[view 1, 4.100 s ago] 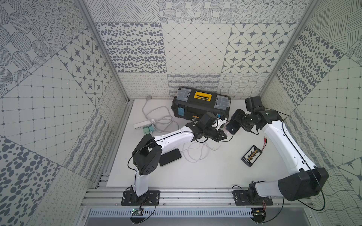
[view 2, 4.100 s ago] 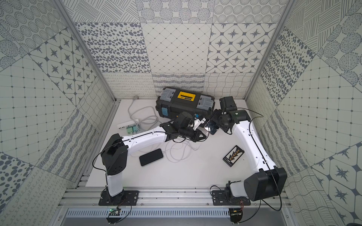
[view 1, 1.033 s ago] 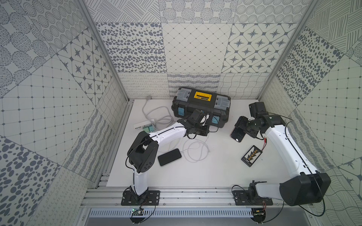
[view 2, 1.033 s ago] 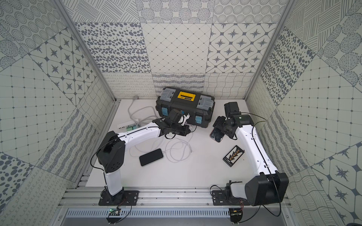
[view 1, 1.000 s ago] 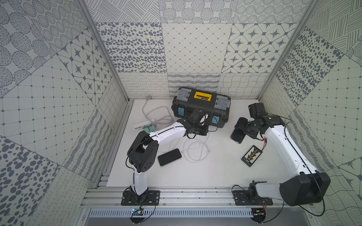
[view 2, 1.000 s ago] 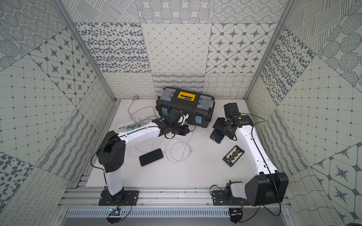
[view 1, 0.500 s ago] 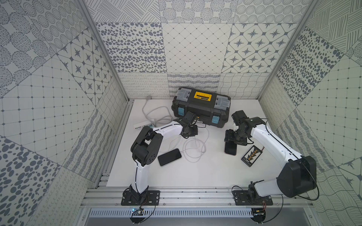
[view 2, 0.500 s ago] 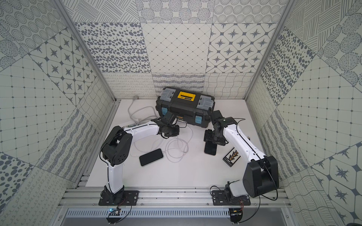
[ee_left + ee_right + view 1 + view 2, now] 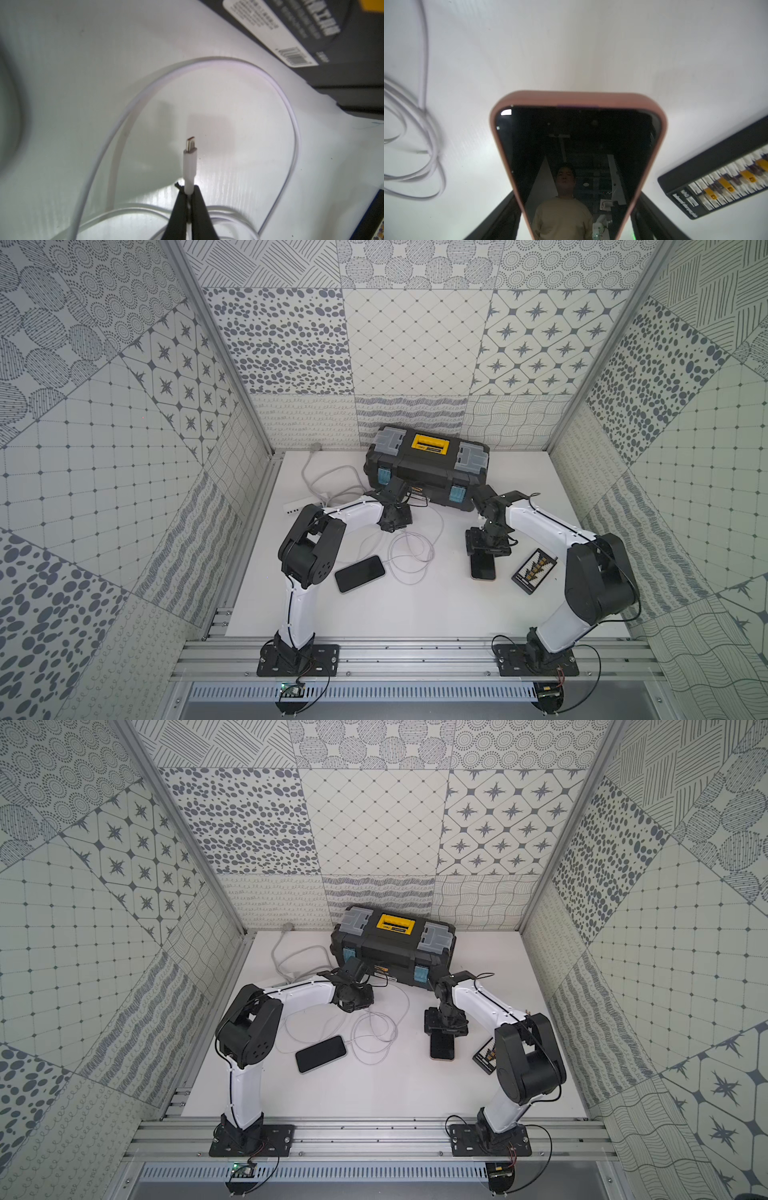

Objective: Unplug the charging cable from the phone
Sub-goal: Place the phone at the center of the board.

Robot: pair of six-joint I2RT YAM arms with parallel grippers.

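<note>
phone [image 9: 483, 567] lowered, cable [image 9: 189, 164] unplugged.

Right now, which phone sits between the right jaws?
The pink-cased phone, beside the black terminal strip; the plain black phone lies free by the cable coils.

The phone [image 9: 577, 158] runs past the right wrist view's edge.

From the table's [image 9: 415, 614] middle, where the charging cable [image 9: 430, 551] sprawled in loops, the toolbox [image 9: 426, 466] walled off 12 o'clock. A dark phone [image 9: 359, 573] lay at 8, the cased phone [image 9: 483, 568] and terminal strip [image 9: 534, 571] at 4. Toward 6, bare tabletop left open passage.
</note>
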